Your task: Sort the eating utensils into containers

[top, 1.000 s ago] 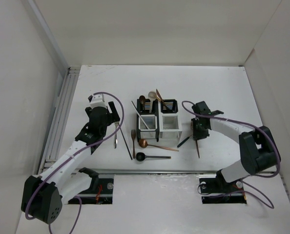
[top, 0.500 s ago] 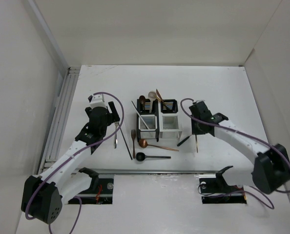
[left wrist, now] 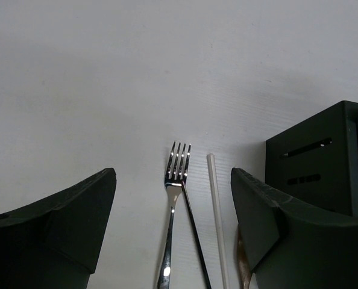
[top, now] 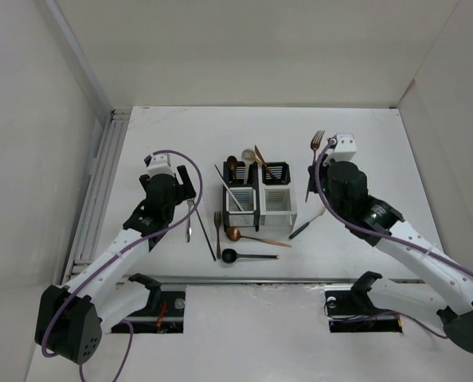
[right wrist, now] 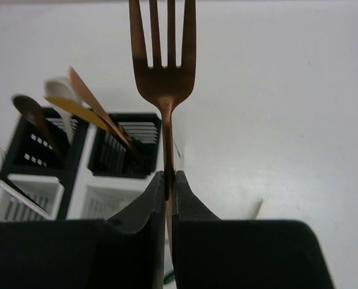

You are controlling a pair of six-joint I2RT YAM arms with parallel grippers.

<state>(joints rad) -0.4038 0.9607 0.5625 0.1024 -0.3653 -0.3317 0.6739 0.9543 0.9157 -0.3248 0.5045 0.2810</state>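
My right gripper (top: 314,173) is shut on a copper fork (top: 316,143), held off the table to the right of the containers (top: 258,208), tines pointing to the back. In the right wrist view the fork (right wrist: 165,66) rises from the closed gripper (right wrist: 169,180), with the block's back right black compartment (right wrist: 122,144) to its left. My left gripper (top: 181,191) hangs open left of the block. Between its fingers lie a silver fork (left wrist: 173,205), a black chopstick (left wrist: 194,241) and a white chopstick (left wrist: 216,217).
Spoons stand in the back black compartments (top: 236,171), and a white stick leans in the front left white one (top: 240,208). On the table in front lie a copper fork (top: 217,227), a copper spoon (top: 252,236), a black spoon (top: 244,255) and a dark utensil (top: 300,231).
My right gripper closed on the copper fork at the right of the block, lifted it off the table and carried it toward the back. The left arm has not moved.
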